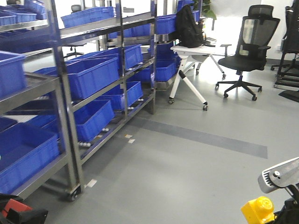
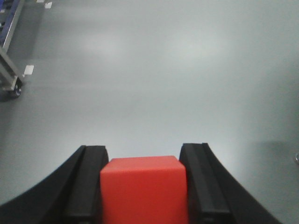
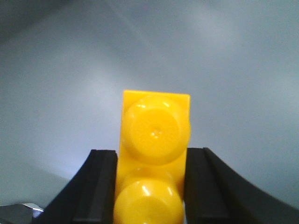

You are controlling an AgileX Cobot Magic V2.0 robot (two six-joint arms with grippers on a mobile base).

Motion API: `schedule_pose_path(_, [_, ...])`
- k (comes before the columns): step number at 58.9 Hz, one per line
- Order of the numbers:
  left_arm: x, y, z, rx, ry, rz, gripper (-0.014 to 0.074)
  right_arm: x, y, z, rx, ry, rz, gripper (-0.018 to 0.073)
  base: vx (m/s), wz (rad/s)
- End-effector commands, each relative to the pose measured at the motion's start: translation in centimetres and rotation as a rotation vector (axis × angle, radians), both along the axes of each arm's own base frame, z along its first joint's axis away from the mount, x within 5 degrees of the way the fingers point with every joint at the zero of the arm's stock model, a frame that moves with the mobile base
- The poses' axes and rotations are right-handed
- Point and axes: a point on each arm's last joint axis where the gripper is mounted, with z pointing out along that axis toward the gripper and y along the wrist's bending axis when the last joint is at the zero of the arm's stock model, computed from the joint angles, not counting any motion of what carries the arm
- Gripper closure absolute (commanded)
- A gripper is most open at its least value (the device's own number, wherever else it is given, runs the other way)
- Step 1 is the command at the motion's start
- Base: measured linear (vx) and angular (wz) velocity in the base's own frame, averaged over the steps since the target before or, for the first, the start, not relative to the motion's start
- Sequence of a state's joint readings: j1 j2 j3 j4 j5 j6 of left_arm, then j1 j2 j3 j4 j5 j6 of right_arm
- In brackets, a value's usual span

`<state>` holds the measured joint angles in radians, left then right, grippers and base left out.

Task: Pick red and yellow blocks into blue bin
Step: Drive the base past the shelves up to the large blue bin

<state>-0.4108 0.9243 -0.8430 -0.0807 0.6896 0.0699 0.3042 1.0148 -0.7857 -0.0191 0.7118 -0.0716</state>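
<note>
No legible text, labels, brands or numbers in any view. Blank faces on red cube [image 2: 142, 186] and yellow brick [image 3: 154, 130] (pale floor stickers [image 1: 91, 183] too small to read).

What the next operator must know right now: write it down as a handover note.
Left gripper: shut on the red cube, held above bare floor.
Right gripper: shut on the yellow brick, studs facing the wrist camera, also above floor.
Done: both blocks are picked up.
Left to do: neither block is in a bin; carry both over and release. Blue crates sit on the rack ahead to the left; which one is the target cannot be told.
</note>
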Motion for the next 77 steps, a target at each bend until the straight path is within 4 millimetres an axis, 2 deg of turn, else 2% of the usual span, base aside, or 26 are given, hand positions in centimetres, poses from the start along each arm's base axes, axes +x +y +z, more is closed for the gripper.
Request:
schedule_pose_path(1, [0.03, -0.16, 1.64, -0.055, -0.095, 0.000, 0.0362, 0.26, 0.01, 1.65, 0.021, -0.108, 0.006, 0.0328, 0.46, -0.16])
schedule_pose_path(53, [0.03, -0.16, 1.64, -0.055, -0.095, 0.000, 0.0362, 0.26, 0.01, 1.65, 0.021, -0.108, 0.006, 0.0328, 0.45, -0.10])
schedule_pose_path(77, [0.03, -0.16, 1.64, -0.055, -0.095, 0.000, 0.0362, 0.26, 0.01, 1.65, 0.021, -0.108, 0.006, 0.0328, 0.40, 0.10])
